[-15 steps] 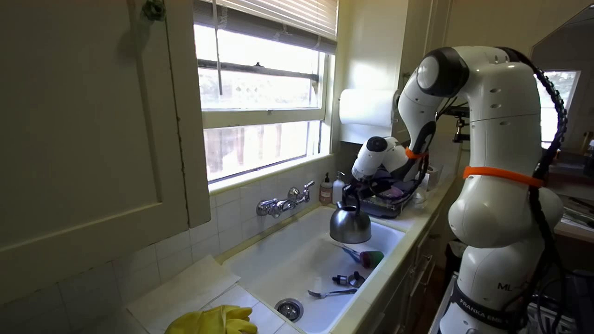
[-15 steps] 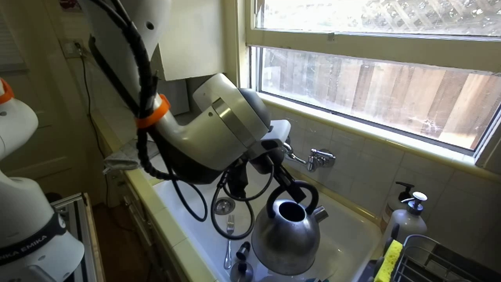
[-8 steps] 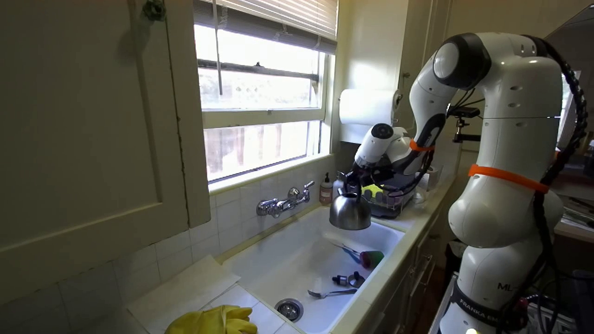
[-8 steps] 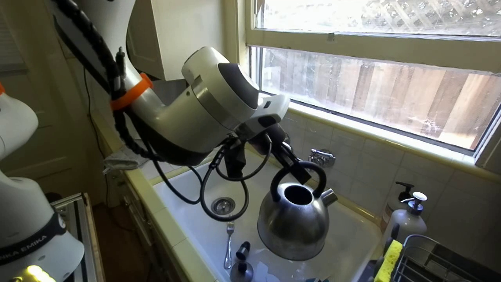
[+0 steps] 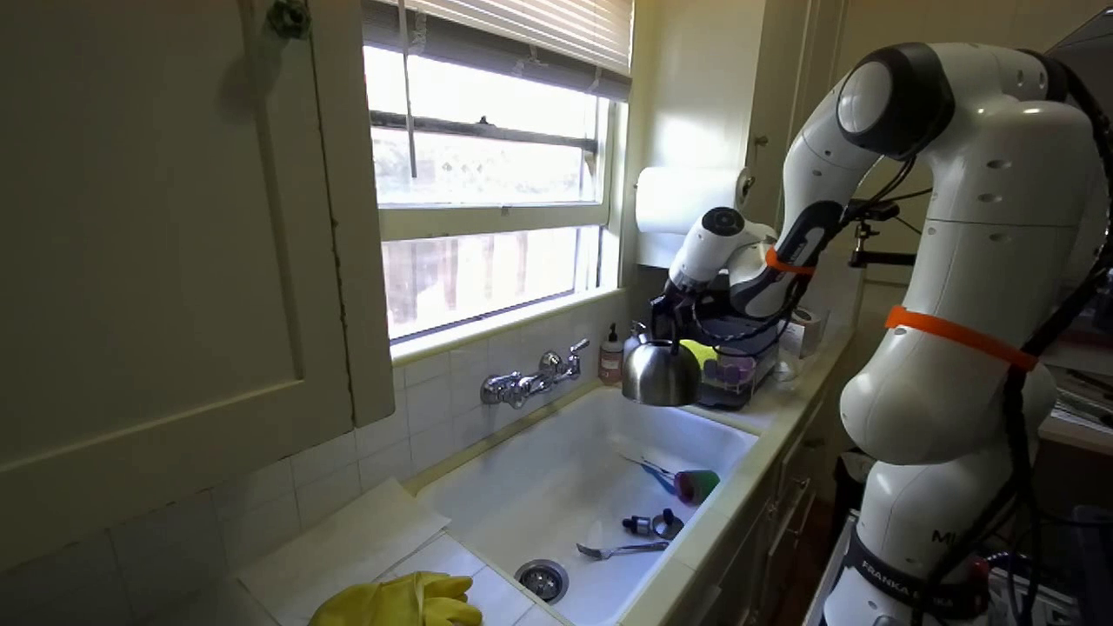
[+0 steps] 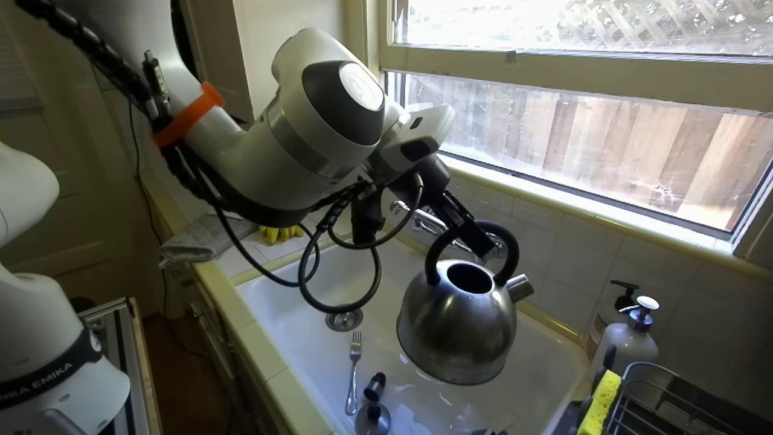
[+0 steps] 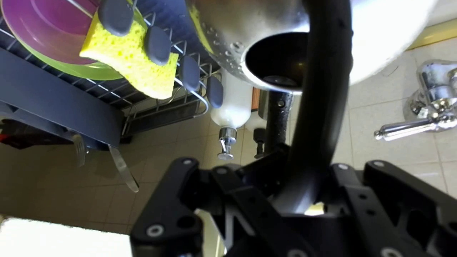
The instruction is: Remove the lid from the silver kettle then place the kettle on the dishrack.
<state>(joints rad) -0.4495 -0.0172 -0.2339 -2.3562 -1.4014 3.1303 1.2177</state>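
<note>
The silver kettle [image 6: 456,338] hangs upright in the air over the sink, seen in both exterior views. My gripper [image 6: 477,238] is shut on its black arched handle [image 6: 504,241]. In the wrist view the handle [image 7: 321,89] runs down between the fingers, and the kettle's uncovered round opening [image 7: 276,60] shows. A round silver piece with a dark knob, apparently the lid [image 6: 373,420], lies in the sink. The dishrack [image 6: 706,402] stands past the sink's end. Purple and green dishes [image 7: 53,35] sit inside it in the wrist view.
A yellow sponge [image 6: 601,402] rests at the rack's near edge. Soap bottles [image 6: 628,344] stand by the wall. The faucet [image 5: 530,382] projects from the tiles. A fork [image 6: 353,374], a small dark cylinder [image 6: 375,386] and a green-and-red cup [image 5: 696,485] lie in the sink.
The kettle has risen steadily above the sink in my grip, drawing slightly towards the window wall. My arm's elbow has lifted and moved back. The loose things in the sink have stayed put.
</note>
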